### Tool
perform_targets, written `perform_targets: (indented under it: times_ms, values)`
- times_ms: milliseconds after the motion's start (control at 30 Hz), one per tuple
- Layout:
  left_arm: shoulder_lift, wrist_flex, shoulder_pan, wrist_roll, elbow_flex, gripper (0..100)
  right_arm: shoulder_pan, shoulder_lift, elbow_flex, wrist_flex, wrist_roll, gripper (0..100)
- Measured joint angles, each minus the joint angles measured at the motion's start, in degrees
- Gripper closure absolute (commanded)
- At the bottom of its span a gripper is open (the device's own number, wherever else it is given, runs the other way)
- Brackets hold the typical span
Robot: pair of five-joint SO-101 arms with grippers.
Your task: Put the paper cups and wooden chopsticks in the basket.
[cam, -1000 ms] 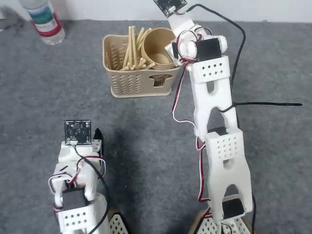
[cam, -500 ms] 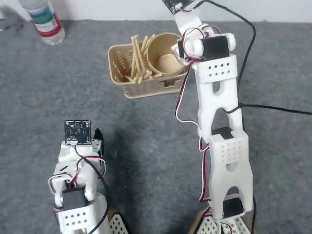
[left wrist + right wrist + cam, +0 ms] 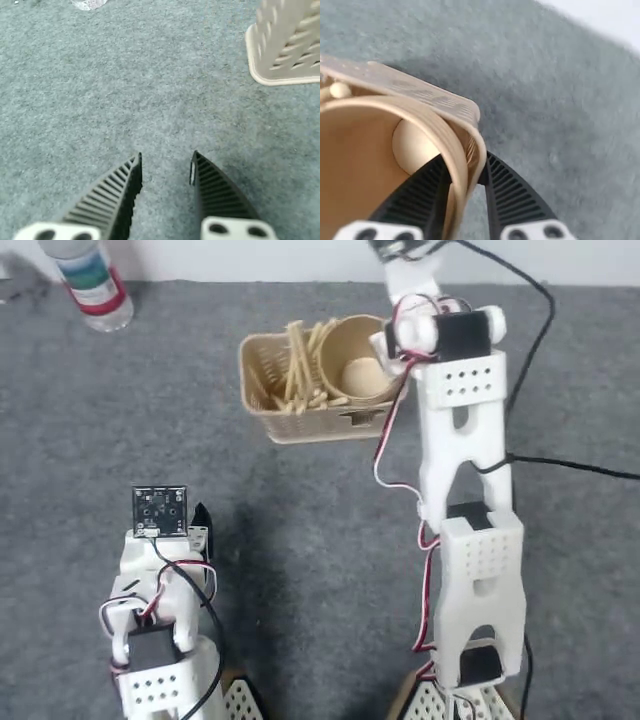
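Nearest me on the left, the left gripper [image 3: 166,160] sits low over bare carpet [image 3: 300,540], jaws about half open and holding nothing. It's parked, well short of the basket.

The right arm is stretched out to the far side. The right gripper [image 3: 465,162] is closed down tight, one finger inside the cup [image 3: 350,350] and the other outside the basket [image 3: 300,425] wall, so it's pinching the cup rim and the basket's right-hand wall together.

What's changed: over the last second the basket has slid right, and it's now tipped, near side up off the carpet by the look of it. The arm has swung the same way. So I reckon I'm dragging the whole basket along instead of letting go of the cup. Nothing has spilled so far.

The task things are already where they belong: the cup stands in the basket's right half and the chopsticks [image 3: 300,365] lean in a bundle in the left half, touching the cup. So it's basically done; the grip just needs to open without tipping the lot.

Count: one basket, one cup that I can see (can't tell if more are nested inside), chopsticks maybe ten, too bunched to count properly. One bottle [image 3: 88,275] far left, well apart.
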Motion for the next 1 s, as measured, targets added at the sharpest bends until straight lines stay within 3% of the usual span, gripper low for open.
perform_targets:
  times_ms: [400, 600, 833, 933, 1000]
  values:
    - [0.0, 0.0, 0.0, 0.0, 0.0, 85, 1.3, -13.5, 20.2, 0.0, -8.0, 98.8]
    - [0.0, 0.0, 0.0, 0.0, 0.0, 85, 3.3, -13.8, 21.5, -0.2, -10.4, 85.5]
    - [0.0, 0.0, 0.0, 0.0, 0.0, 85, 6.4, -2.2, 18.9, -4.8, -10.8, 86.8]
    - [0.0, 0.0, 0.0, 0.0, 0.0, 85, 6.1, 2.1, 13.4, -5.1, -7.3, 99.8]
    - [0.0, 0.0, 0.0, 0.0, 0.0, 85, 5.2, 5.1, 9.1, -4.9, -5.9, 98.3]
